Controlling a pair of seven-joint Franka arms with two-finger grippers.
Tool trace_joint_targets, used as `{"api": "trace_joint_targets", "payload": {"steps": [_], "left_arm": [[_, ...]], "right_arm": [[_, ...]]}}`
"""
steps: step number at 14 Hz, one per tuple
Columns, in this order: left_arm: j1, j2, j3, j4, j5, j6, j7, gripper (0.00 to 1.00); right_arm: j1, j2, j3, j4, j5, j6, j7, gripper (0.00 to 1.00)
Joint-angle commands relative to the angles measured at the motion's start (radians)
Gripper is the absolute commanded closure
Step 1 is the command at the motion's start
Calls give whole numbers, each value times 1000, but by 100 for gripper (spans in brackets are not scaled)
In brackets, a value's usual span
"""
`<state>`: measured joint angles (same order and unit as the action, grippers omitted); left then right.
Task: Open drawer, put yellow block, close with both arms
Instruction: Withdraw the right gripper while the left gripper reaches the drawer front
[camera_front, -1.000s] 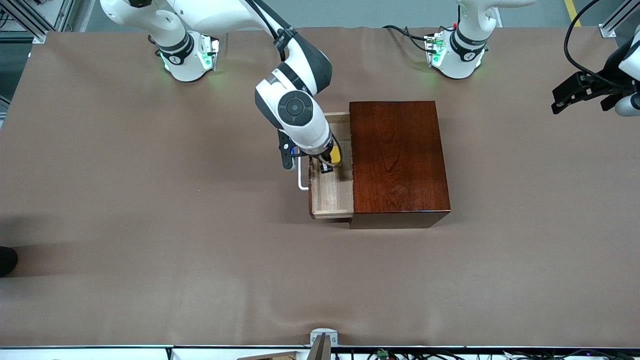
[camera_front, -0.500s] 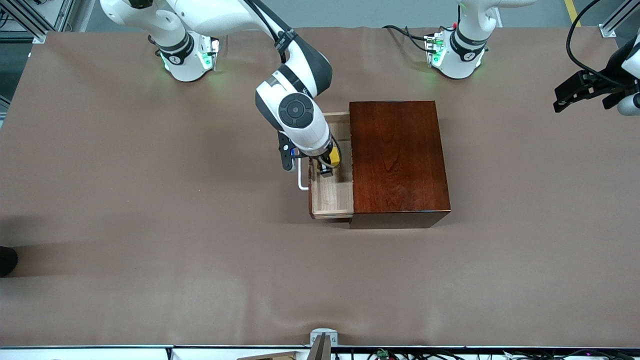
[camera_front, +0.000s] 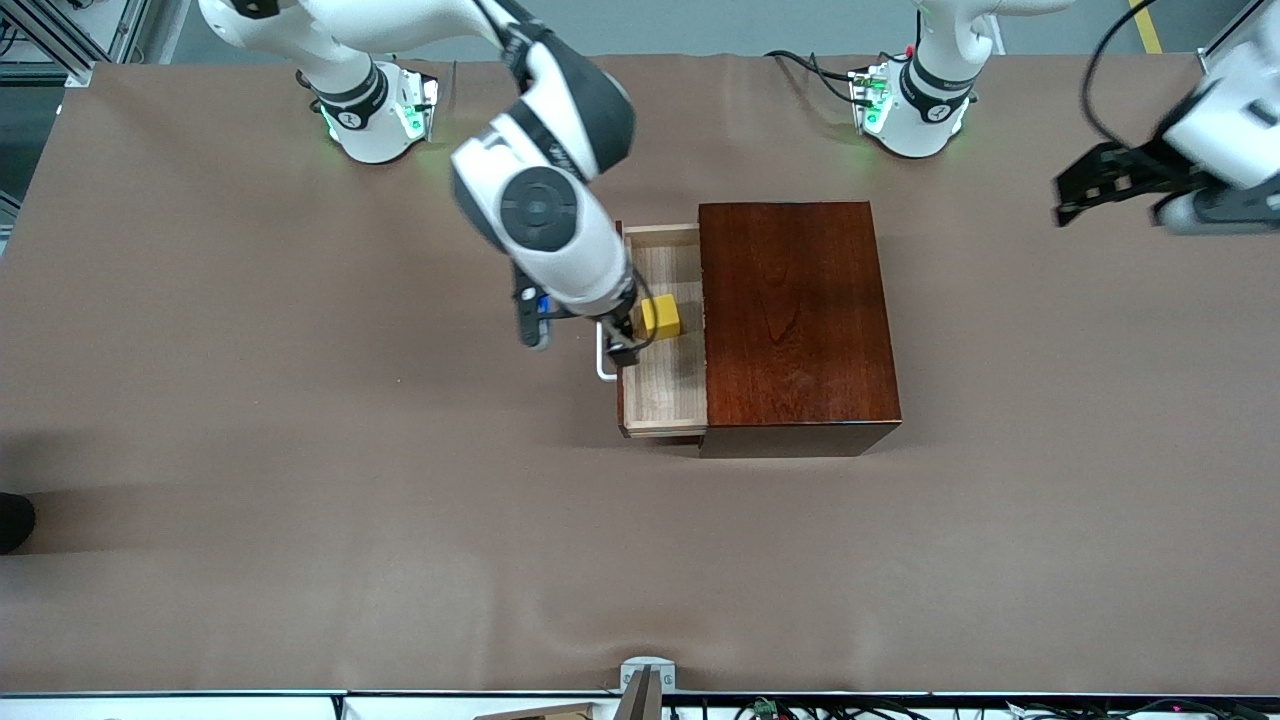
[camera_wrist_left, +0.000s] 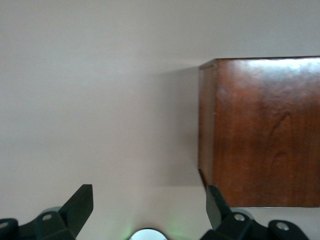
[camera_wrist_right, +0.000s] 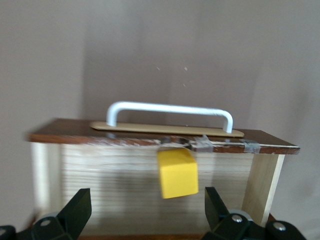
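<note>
Yellow block (camera_front: 660, 317) on pale-wood drawer (camera_front: 662, 390) floor, empty spread right gripper (camera_front: 624, 347) above; left gripper (camera_front: 1075, 192) spread.

We find the pale-wood drawer tray (camera_front: 662, 330) pulled out of the glossy reddish-brown wooden box (camera_front: 795, 320), its top unroofed. The small yellow cube (camera_front: 660, 317) takes the tray's middle, with bare floor either side. The right gripper (camera_front: 622, 345) (fingers spread) hangs over the white U-shaped bar handle (camera_front: 603, 362), crowding that approach.
</note>
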<state>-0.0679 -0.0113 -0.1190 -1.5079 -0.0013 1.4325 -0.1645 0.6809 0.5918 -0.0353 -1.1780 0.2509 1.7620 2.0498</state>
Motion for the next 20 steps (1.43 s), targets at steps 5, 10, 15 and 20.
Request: {"api": "trace_joint_targets", "payload": {"steps": [5, 10, 15, 20], "left_arm": [[-136, 211, -160, 118, -25, 132, -497, 0], [-364, 329, -157, 129, -17, 346, -881, 0], [-512, 543, -146, 268, 20, 616, -1271, 0], [-800, 717, 103, 304, 27, 876, -1562, 0]], "right_arm": [[-199, -98, 15, 47, -10, -223, -454, 0], [-357, -167, 14, 47, -10, -375, -871, 0], [-493, -219, 14, 47, -10, -476, -1121, 0], [-613, -274, 14, 46, -45, -568, -1407, 0]]}}
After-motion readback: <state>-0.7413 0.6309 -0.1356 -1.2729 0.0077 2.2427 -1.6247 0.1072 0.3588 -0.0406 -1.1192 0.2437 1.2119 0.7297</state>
